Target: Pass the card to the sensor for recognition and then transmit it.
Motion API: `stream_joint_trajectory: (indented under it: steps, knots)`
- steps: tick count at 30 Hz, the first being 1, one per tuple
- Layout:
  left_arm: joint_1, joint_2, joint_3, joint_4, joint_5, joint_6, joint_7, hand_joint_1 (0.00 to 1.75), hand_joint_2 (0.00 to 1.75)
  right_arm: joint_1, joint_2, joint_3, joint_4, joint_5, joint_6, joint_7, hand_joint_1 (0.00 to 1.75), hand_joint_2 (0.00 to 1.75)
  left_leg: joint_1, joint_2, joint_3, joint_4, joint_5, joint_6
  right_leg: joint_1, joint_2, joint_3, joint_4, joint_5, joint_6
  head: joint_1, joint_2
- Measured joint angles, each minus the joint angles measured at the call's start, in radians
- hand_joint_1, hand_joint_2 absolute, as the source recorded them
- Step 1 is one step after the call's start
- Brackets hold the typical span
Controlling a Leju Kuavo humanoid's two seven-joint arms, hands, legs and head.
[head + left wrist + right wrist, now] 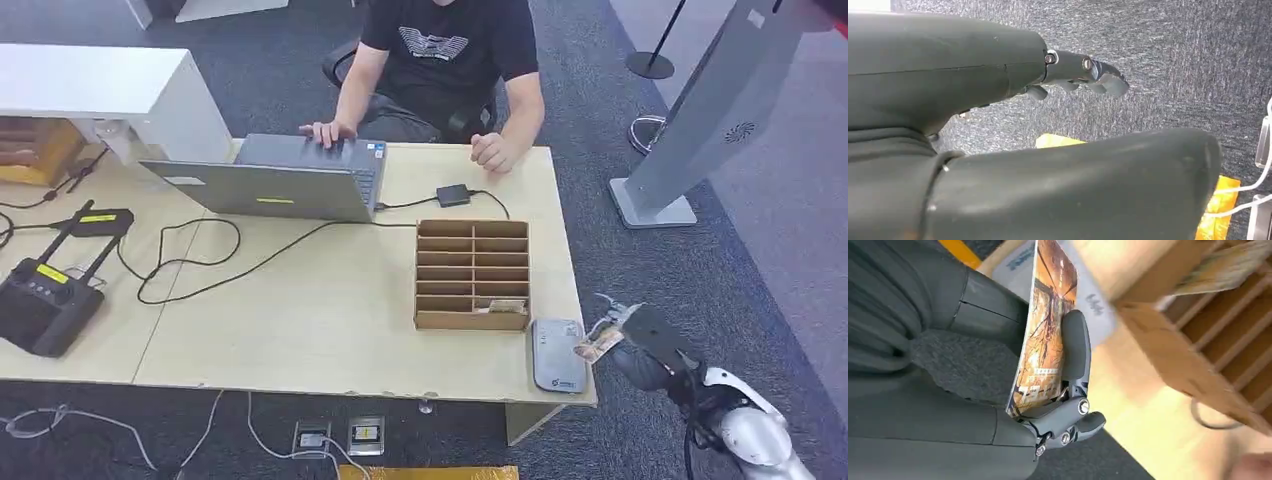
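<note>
My right hand (640, 335) hangs just off the table's front right corner and pinches an orange picture card (598, 345). In the right wrist view the card (1045, 330) stands on edge between my thumb and dark fingers (1075, 347). The grey card sensor (558, 354) lies flat on the table at that corner, right beside the card. A cardboard slot organizer (472, 274) stands just behind the sensor, with another card (498, 307) lying in its front right slot. My left hand (1083, 75) hangs over grey carpet, fingers curled and holding nothing.
A person sits at the far side with hands by an open laptop (270, 180). A black box (452, 194) and cables (200, 270) lie mid-table. A black controller (45, 300) rests at the left. A grey kiosk stand (700, 130) rises to the right.
</note>
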Motion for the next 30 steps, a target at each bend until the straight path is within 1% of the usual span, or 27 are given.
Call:
stream_joint_trajectory:
  steps: [3, 6, 8, 9, 11, 14, 16, 17, 19, 22, 24, 26, 28, 30]
  knots:
    - [-0.001, 0.0, -0.011, 0.0, 0.008, 0.002, 0.0, 0.0, 0.0, -0.028, -0.002, -0.023, -0.099, -0.033, 0.009, 0.048, 1.75, 1.75, 0.0, 0.0, 0.0, 0.0, 0.0, 0.0, 0.0, 0.0, 0.0, 0.0, 0.0, 0.0, 0.0, 0.0]
    - [-0.001, 0.0, -0.017, 0.0, 0.011, 0.002, 0.0, 0.0, 0.0, -0.053, -0.008, -0.044, -0.168, -0.041, 0.017, 0.063, 1.75, 1.75, 0.0, 0.0, 0.0, 0.0, 0.0, 0.0, 0.0, 0.0, 0.0, 0.0, 0.0, 0.0, 0.0, 0.0]
    - [-0.001, 0.0, -0.026, 0.0, 0.015, 0.002, 0.0, 0.0, 0.0, -0.064, -0.012, -0.054, -0.201, -0.009, 0.014, 0.048, 1.75, 1.75, 0.0, 0.0, 0.0, 0.0, 0.0, 0.0, 0.0, 0.0, 0.0, 0.0, 0.0, 0.0, 0.0, 0.0]
    - [-0.001, 0.0, -0.03, 0.0, 0.018, 0.003, 0.0, 0.0, 0.0, -0.076, -0.015, -0.06, -0.213, 0.027, 0.01, 0.035, 1.75, 1.75, -0.001, 0.0, 0.0, 0.0, 0.0, 0.0, -0.001, 0.0, 0.0, 0.0, 0.0, 0.0, 0.0, 0.0]
    - [-0.002, 0.0, -0.037, 0.0, 0.024, 0.005, 0.0, 0.0, 0.0, -0.127, -0.023, -0.074, -0.218, 0.088, 0.014, 0.014, 1.75, 1.75, -0.001, 0.003, 0.0, 0.0, 0.0, 0.0, -0.001, 0.001, -0.001, 0.0, 0.001, 0.0, 0.0, 0.0]
    - [-0.005, 0.0, -0.049, 0.0, 0.031, 0.004, 0.0, 0.0, 0.0, -0.189, -0.026, -0.09, -0.219, 0.142, 0.021, -0.006, 1.75, 1.75, -0.001, 0.003, 0.0, 0.0, 0.0, 0.0, -0.001, 0.001, 0.0, 0.0, 0.001, 0.0, 0.0, 0.0]
    - [-0.006, 0.0, -0.06, 0.0, 0.031, 0.001, -0.008, 0.0, 0.0, -0.248, -0.018, -0.087, -0.211, 0.209, 0.023, -0.043, 1.75, 1.75, -0.001, 0.003, -0.002, 0.0, 0.001, -0.001, -0.001, 0.001, -0.001, 0.001, 0.001, 0.0, 0.0, 0.0]
    - [-0.007, 0.0, -0.064, 0.0, 0.032, 0.0, -0.015, 0.0, 0.0, -0.29, -0.008, -0.085, -0.196, 0.262, 0.021, -0.071, 1.75, 1.75, -0.001, 0.004, -0.002, 0.0, 0.001, -0.001, -0.001, 0.002, -0.002, 0.001, 0.002, -0.001, -0.001, 0.0]
    - [-0.014, -0.002, -0.073, 0.0, 0.036, -0.001, -0.023, 0.0, 0.0, -0.372, 0.023, -0.077, -0.15, 0.357, 0.005, -0.119, 1.75, 1.75, 0.0, 0.004, -0.002, 0.0, 0.001, -0.002, 0.0, 0.002, -0.002, 0.001, 0.002, -0.001, 0.0, 0.0]
    - [-0.021, -0.007, -0.09, 0.0, 0.049, -0.002, -0.026, 0.0, 0.0, -0.481, 0.092, -0.03, -0.05, 0.523, -0.041, -0.187, 1.75, 1.75, 0.001, 0.003, -0.003, 0.0, 0.002, -0.003, 0.0, 0.002, -0.002, 0.002, 0.002, -0.001, 0.001, 0.0]
    - [-0.024, -0.01, -0.101, 0.0, 0.053, -0.002, -0.026, 0.0, 0.0, -0.553, 0.149, 0.004, 0.03, 0.615, -0.084, -0.214, 1.75, 1.75, 0.001, 0.003, -0.004, 0.0, 0.003, -0.003, 0.0, 0.001, -0.003, 0.004, 0.002, -0.001, 0.0, 0.0]
    - [-0.026, -0.012, -0.116, 0.0, 0.054, -0.002, -0.026, 0.0, 0.0, -0.631, 0.218, 0.042, 0.144, 0.696, -0.139, -0.243, 1.75, 1.75, 0.001, 0.002, -0.004, 0.0, 0.004, -0.004, 0.0, 0.001, -0.005, 0.005, 0.002, -0.001, 0.0, 0.0]
    - [-0.028, -0.013, -0.126, 0.0, 0.054, -0.002, -0.026, 0.0, 0.0, -0.697, 0.279, 0.071, 0.255, 0.752, -0.187, -0.261, 1.75, 1.75, 0.001, 0.0, -0.004, 0.0, 0.004, -0.005, 0.001, 0.0, -0.005, 0.005, 0.002, -0.001, 0.0, 0.0]
    - [-0.029, -0.014, -0.138, 0.0, 0.054, -0.002, -0.026, 0.0, 0.0, -0.74, 0.333, 0.091, 0.353, 0.788, -0.217, -0.264, 1.75, 1.75, 0.001, -0.003, -0.005, 0.0, 0.005, -0.006, 0.001, -0.002, -0.005, 0.006, 0.001, -0.001, 0.0, 0.0]
